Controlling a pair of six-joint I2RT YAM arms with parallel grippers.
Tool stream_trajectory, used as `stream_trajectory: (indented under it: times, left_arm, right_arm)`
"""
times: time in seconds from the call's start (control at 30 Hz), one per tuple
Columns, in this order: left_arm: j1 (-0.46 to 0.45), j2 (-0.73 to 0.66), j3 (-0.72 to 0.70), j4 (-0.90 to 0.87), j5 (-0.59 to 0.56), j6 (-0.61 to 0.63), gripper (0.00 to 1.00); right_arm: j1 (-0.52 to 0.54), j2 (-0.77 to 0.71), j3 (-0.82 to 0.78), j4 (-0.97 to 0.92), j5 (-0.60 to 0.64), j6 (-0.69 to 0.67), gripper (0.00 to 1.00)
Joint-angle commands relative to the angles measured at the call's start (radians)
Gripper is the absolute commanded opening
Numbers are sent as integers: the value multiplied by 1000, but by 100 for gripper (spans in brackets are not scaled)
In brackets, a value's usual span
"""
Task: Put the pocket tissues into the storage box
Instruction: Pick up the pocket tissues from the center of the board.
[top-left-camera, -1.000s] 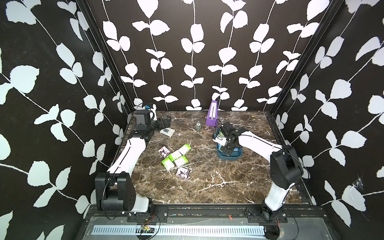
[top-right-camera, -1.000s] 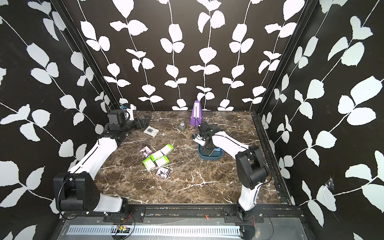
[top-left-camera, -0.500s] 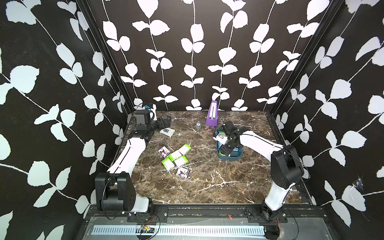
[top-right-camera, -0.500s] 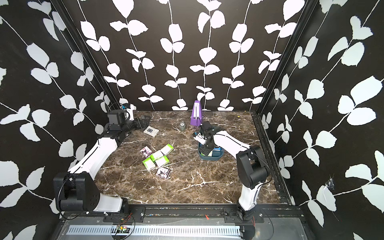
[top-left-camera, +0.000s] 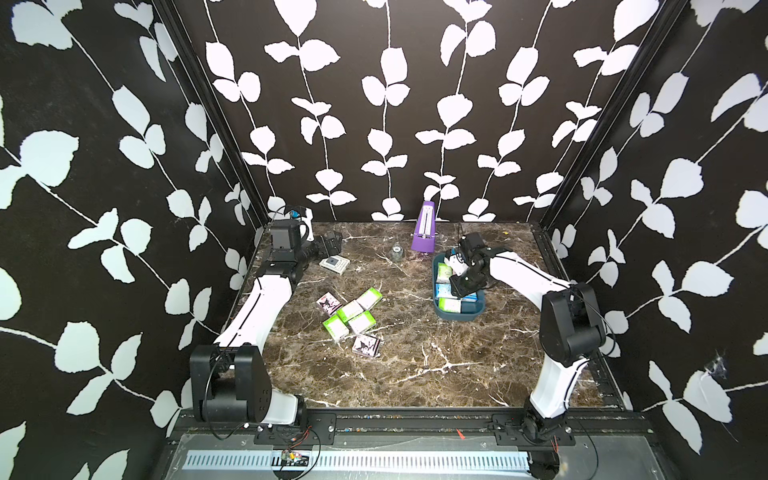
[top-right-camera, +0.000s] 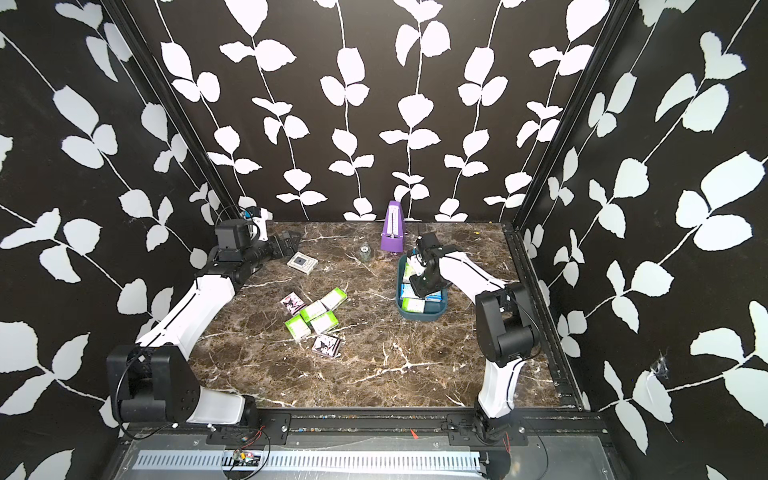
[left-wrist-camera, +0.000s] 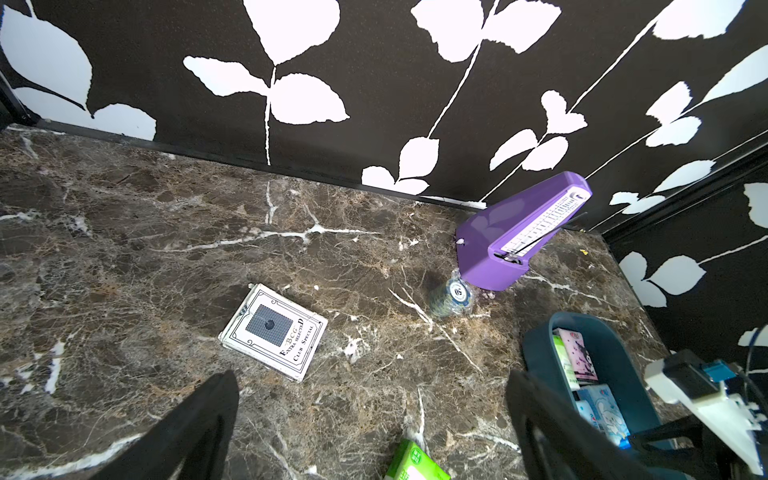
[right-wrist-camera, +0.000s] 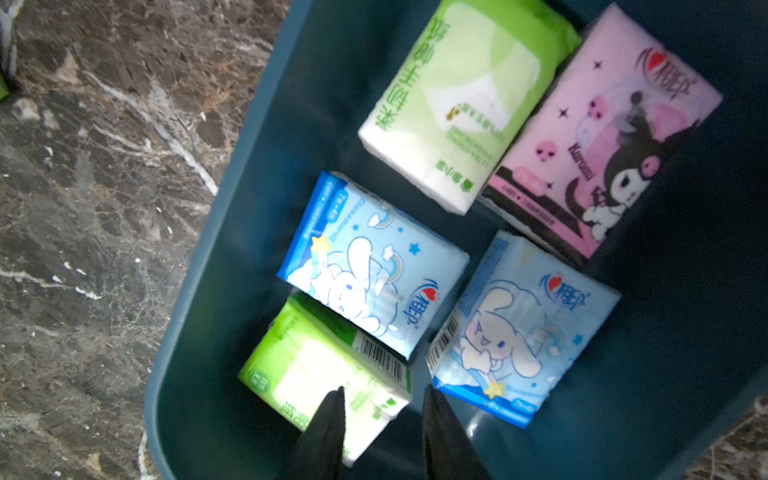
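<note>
Right hand (right-wrist-camera: 384, 388), narrowly parted and empty, over the storage box (right-wrist-camera: 282, 124) — pocket tissues (top-left-camera: 360, 322) nearby look soft, light, best pinched widthwise.

storage box (top-left-camera: 458, 315): dark teal tub, rounded corners, low walls, upright on the right side of the desk (top-left-camera: 415, 365).
packets inside (right-wrist-camera: 374, 266): five, two green, two blue, one pink.
loose packets (top-left-camera: 350, 309): six clustered mid-desk, four green, two pink-purple, well apart from the box.
</note>
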Motion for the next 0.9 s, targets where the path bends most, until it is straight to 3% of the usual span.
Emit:
stream_trajectory:
  times: [0.0,0.6,0.87]
  left_arm:
    - [5,-5,14,2,4,10,99]
    - [4,-13,19,9,8,-1,99]
    - [4,-13,20,15,10,-8,99]
  right_arm:
    - [0,-3,-39,-19,5,65,30]
    - [1,62,-79,53,-55,101,20]
    - [2,47,-55,46,-59,102,25]
